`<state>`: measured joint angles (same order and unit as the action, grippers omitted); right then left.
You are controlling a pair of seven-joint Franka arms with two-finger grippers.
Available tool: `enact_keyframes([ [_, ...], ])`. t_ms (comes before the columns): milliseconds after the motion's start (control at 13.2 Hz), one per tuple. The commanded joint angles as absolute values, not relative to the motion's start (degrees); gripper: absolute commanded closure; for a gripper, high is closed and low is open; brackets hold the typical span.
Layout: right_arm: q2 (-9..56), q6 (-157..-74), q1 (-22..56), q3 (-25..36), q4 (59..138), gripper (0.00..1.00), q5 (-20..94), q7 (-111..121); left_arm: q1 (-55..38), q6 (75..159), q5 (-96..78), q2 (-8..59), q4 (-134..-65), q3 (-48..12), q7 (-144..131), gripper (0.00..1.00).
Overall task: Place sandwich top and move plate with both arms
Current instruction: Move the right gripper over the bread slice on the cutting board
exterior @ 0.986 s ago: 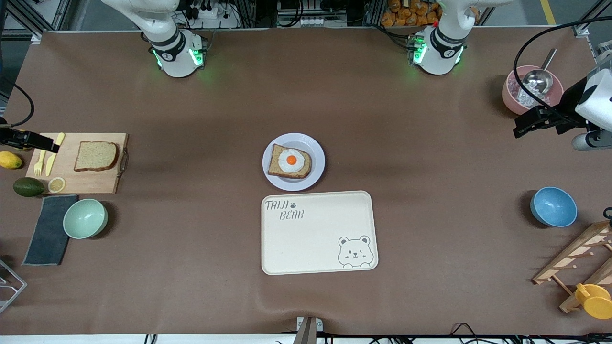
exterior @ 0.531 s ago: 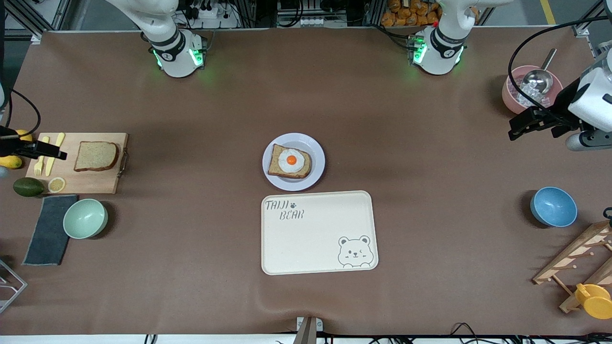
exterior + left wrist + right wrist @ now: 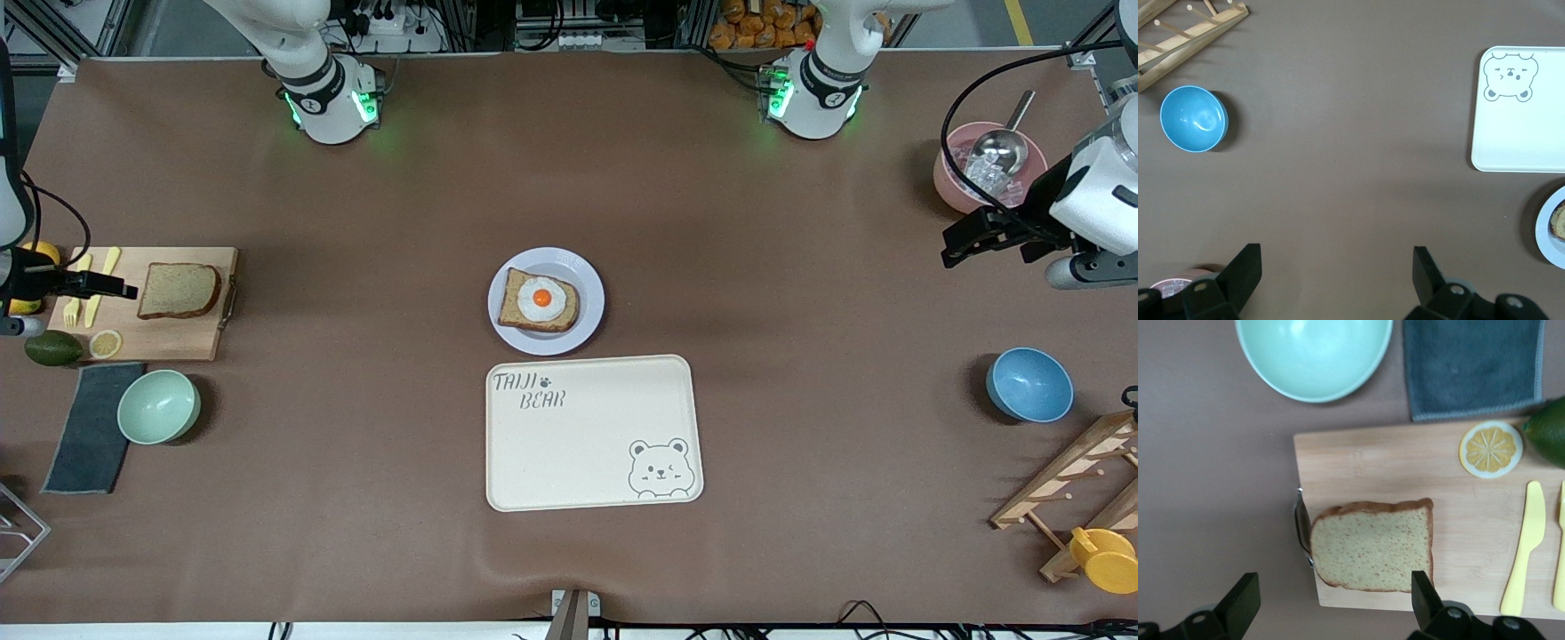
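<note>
Front view, right gripper [image 3: 120, 290]: black fingers spread wide, holding nothing, up over the wooden cutting board [image 3: 191, 342] at the right arm's end of the table, over the yellow plastic knife [image 3: 100, 286] and fork [image 3: 76, 300].
Front view, sandwich top [image 3: 179, 290]: plain brown slice, darker crust, lying flat on the board, untouched.
Front view, plate [image 3: 587, 333]: small, round, pale lavender with a raised rim, mid-table, carrying a bread slice with a fried egg [image 3: 540, 300] on it.
Front view, tray [image 3: 591, 444]: cream rectangle with rounded corners and a bear drawing, just beside the plate and nearer the camera.
Front view, left gripper [image 3: 965, 238]: jaws open and empty, in the air over bare brown tabletop near the pink bowl [image 3: 944, 182] with its metal scoop [image 3: 1000, 147].
Left wrist view, left gripper [image 3: 1337, 267]: two black fingers [image 3: 1245, 270] wide apart, only matte brown table between them.
Left wrist view, surroundings: glossy blue bowl [image 3: 1195, 119], slatted wooden rack [image 3: 1185, 33], a corner of the tray [image 3: 1518, 150], an edge of the plate [image 3: 1543, 230].
Right wrist view, right gripper [image 3: 1335, 599]: fingers parted, nothing gripped, hovering above the sandwich top [image 3: 1371, 545].
Right wrist view, sandwich top: squarish, porous speckled crumb, on the pale-grained cutting board [image 3: 1451, 500] next to its metal handle [image 3: 1299, 527].
Right wrist view, surroundings: lemon slice [image 3: 1490, 449], yellow knife [image 3: 1525, 547], smooth mint bowl [image 3: 1313, 353], dark grey cloth [image 3: 1471, 367].
</note>
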<state>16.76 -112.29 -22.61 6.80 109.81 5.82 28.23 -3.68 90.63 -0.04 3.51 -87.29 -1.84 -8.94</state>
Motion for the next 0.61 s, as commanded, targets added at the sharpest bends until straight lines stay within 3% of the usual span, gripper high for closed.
enact_keyframes([
  [0, 17.31, -115.73, -25.48, 5.98, 112.14, 0.03, 6.59, 32.76, -3.78, 90.97, 0.97, 3.78, -86.75, -1.93, -8.79, 0.00],
  [152, 19.33, -119.52, -27.76, 5.89, 113.73, 0.06, 6.68, 36.54, -3.87, 91.32, 1.23, 3.78, -86.66, -1.93, -8.53, 0.00],
  [379, 21.00, -121.11, -29.00, 5.89, 113.82, 0.20, 6.94, 39.81, -3.87, 91.41, 1.23, 3.95, -86.66, -2.02, -8.53, 0.00],
  [531, 23.11, -123.29, -29.79, 5.89, 113.82, 0.20, 6.94, 41.56, -3.78, 91.67, 1.23, 4.22, -86.66, -2.02, -8.53, 0.00],
])
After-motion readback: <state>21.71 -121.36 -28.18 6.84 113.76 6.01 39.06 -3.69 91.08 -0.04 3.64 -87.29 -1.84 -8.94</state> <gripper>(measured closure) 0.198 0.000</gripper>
